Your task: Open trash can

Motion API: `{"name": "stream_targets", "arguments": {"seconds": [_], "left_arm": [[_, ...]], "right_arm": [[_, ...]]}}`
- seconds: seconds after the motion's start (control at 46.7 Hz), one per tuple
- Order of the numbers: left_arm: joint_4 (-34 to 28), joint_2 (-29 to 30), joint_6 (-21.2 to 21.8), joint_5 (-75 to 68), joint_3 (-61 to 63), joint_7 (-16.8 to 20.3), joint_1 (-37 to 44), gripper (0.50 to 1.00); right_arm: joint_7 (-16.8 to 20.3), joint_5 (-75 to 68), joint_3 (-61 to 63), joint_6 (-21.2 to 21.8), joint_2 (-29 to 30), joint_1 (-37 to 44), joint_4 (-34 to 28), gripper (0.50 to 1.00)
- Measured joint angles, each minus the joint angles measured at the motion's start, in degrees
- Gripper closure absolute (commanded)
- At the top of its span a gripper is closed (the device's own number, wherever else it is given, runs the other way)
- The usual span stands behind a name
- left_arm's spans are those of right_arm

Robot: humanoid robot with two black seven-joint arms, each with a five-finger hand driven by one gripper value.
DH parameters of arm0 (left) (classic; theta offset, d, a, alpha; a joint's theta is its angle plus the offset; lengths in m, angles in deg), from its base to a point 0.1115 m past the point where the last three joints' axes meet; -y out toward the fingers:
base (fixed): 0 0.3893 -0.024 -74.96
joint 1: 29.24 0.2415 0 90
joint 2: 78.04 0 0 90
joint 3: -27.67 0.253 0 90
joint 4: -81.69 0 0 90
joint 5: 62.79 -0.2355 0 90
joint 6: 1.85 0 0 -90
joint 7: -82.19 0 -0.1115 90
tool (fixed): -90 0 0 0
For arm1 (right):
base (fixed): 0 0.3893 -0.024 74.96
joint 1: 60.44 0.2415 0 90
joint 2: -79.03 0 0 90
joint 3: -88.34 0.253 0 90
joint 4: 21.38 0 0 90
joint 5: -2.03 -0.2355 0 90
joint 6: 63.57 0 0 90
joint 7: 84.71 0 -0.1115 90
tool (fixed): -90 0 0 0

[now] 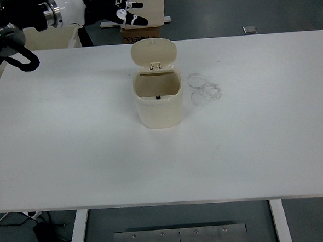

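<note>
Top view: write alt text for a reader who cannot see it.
A small cream trash can stands on a white table with its lid flipped open. The left hand, black and white, hangs beyond the far edge, holding nothing.

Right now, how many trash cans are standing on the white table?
1. The cream trash can stands near the middle of the white table, its lid flipped up. Nothing suggests another is hidden.

The scene is lit evenly and brightly from overhead; the white table point(98, 158) is nearly washed out. Only a faint, soft shadow is cast beside the trash can point(157, 94). Slight softness is seen throughout, perhaps stronger toward the corners.
</note>
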Motion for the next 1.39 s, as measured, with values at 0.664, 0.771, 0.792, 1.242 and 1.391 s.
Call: {"name": "stream_targets", "arguments": {"seconds": [0.664, 0.771, 0.792, 1.242, 1.391], "left_arm": [[-8.3, -1.7, 5.1, 20.2, -14.3, 7.3, 18.7, 0.500], [-10.2, -1.9, 5.0, 20.2, -17.5, 7.4, 21.1, 0.500], [-10.7, -2.1, 5.0, 20.3, -18.0, 7.4, 21.4, 0.500], [-17.5, -8.8, 4.1, 22.8, -23.4, 7.4, 27.2, 0.500], [-21.9, -12.2, 4.0, 23.2, -23.9, 7.4, 27.7, 0.500]], "right_arm": [[0.0, 0.0, 0.1, 0.0, 0.0, 0.0, 0.0, 0.507], [0.0, 0.0, 0.1, 0.0, 0.0, 0.0, 0.0, 0.507], [0.0, 0.0, 0.1, 0.0, 0.0, 0.0, 0.0, 0.507], [0.0, 0.2, 0.2, 0.0, 0.0, 0.3, 0.0, 0.507], [0.0, 0.2, 0.2, 0.1, 0.0, 0.4, 0.0, 0.507]]}}
